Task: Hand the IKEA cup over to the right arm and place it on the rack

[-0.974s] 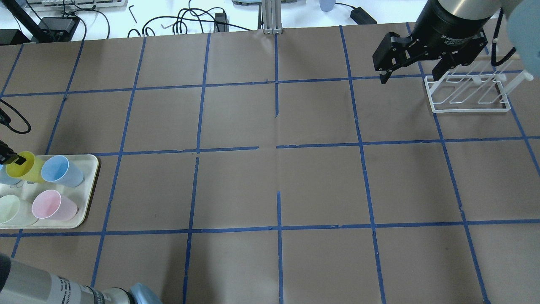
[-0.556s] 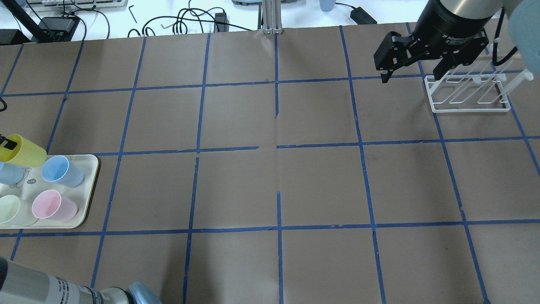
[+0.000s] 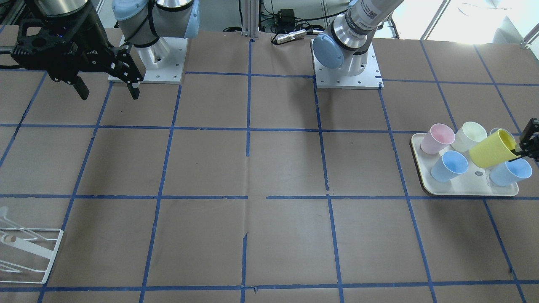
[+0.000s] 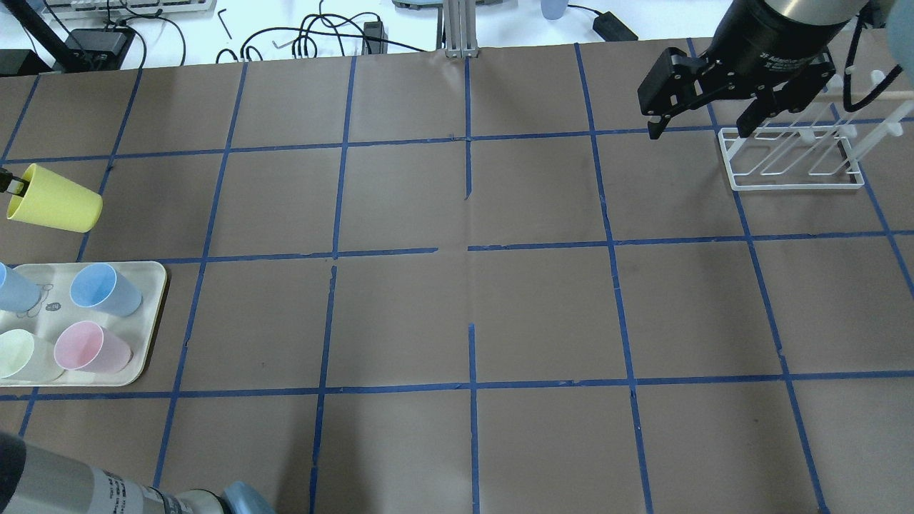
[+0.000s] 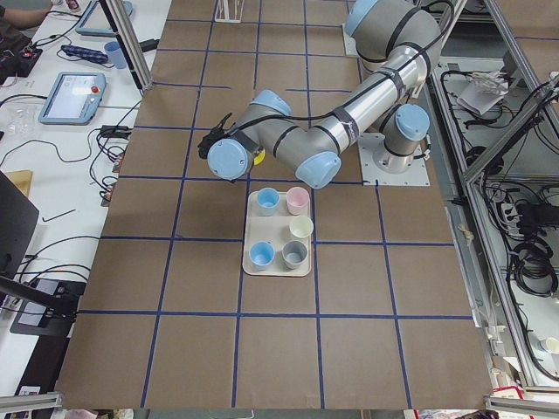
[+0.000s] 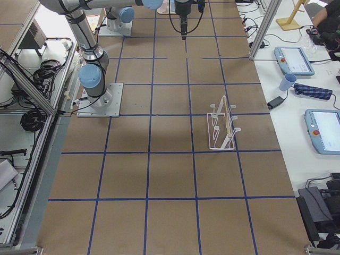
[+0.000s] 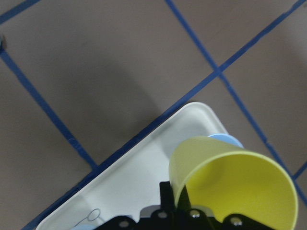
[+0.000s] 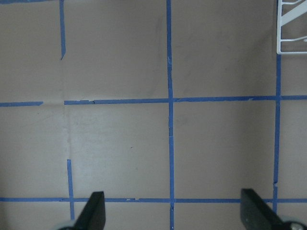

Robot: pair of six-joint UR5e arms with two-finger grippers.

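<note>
The yellow IKEA cup hangs tilted on its side in the air beyond the cream tray. My left gripper is shut on its rim at the view's left edge. The cup also shows in the front view and in the left wrist view, where one finger sits outside the rim. My right gripper is open and empty, hovering just left of the white wire rack. The rack also shows in the right side view.
The tray holds two light blue cups, a pink cup and a pale cream cup. Brown paper with blue tape lines covers the table between tray and rack. Cables lie along the far edge.
My left gripper has lifted the yellow cup off the tray and carried it toward the far side, tilting it onto its side. My right gripper has barely shifted.
</note>
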